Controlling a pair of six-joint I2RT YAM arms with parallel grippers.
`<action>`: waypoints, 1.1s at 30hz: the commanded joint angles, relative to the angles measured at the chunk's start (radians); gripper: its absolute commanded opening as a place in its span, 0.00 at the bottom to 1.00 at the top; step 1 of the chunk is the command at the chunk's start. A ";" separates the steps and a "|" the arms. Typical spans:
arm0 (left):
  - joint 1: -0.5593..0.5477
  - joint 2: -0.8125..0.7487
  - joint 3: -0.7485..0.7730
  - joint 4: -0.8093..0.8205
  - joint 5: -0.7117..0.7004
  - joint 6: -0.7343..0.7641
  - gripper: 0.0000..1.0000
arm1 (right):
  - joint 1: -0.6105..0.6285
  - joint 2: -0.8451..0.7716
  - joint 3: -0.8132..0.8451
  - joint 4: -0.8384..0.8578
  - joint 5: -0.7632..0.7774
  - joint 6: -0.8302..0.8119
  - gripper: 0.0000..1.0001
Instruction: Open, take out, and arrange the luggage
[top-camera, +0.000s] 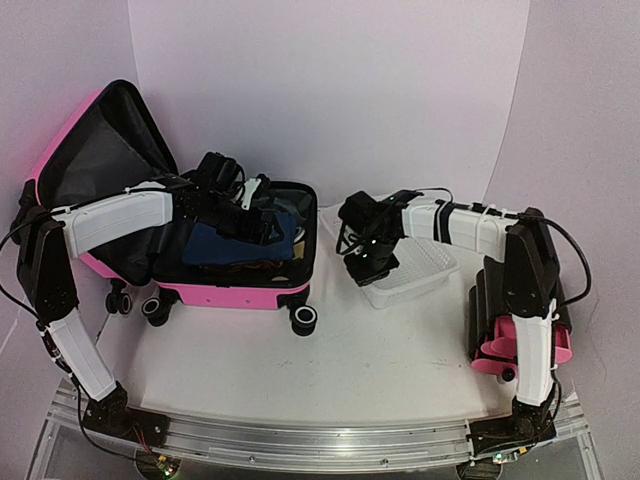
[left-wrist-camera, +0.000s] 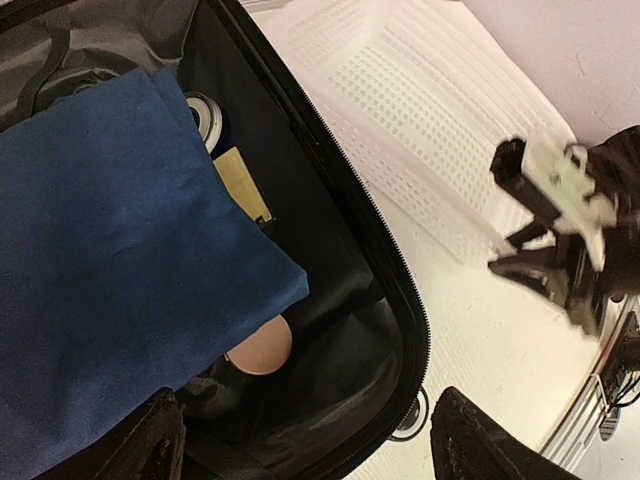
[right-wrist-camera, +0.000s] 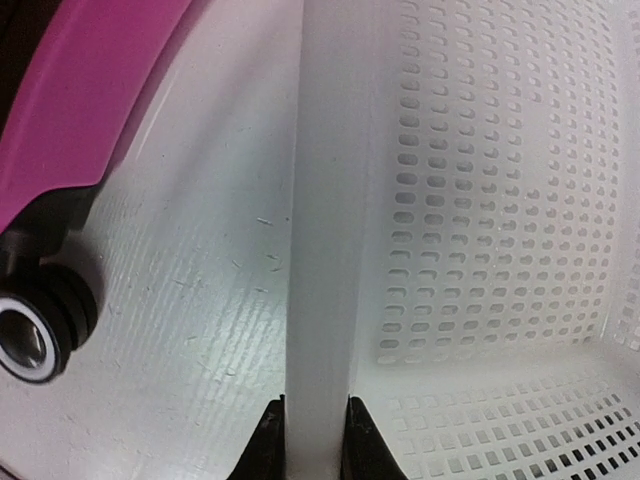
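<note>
Right gripper (right-wrist-camera: 307, 445) pinches the white mesh basket (right-wrist-camera: 322, 250) rim, perhaps steadying it; left gripper (left-wrist-camera: 310, 455), wide open and empty, hovers above the luggage (top-camera: 230, 292), near its blue cloth (left-wrist-camera: 110, 270).

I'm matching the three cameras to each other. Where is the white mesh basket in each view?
Top external: basket right of centre, beside the suitcase.
Left wrist: basket at upper middle, beyond the suitcase's black rim.
Right wrist: basket fills the right half; the right gripper clamps its rim.
Shared landmark: the suitcase's wheel nearest the basket, low in the left wrist view, lower left in the right wrist view.
</note>
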 joint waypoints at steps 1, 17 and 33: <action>-0.001 -0.004 0.038 0.019 0.012 -0.001 0.85 | -0.201 -0.041 0.023 -0.002 -0.299 -0.423 0.02; -0.002 -0.035 0.022 0.017 -0.005 0.028 0.86 | -0.306 -0.066 0.064 -0.210 -0.308 -0.987 0.80; -0.001 -0.114 -0.048 0.016 -0.010 0.004 0.85 | -0.197 0.348 0.570 0.082 -0.030 -0.717 0.84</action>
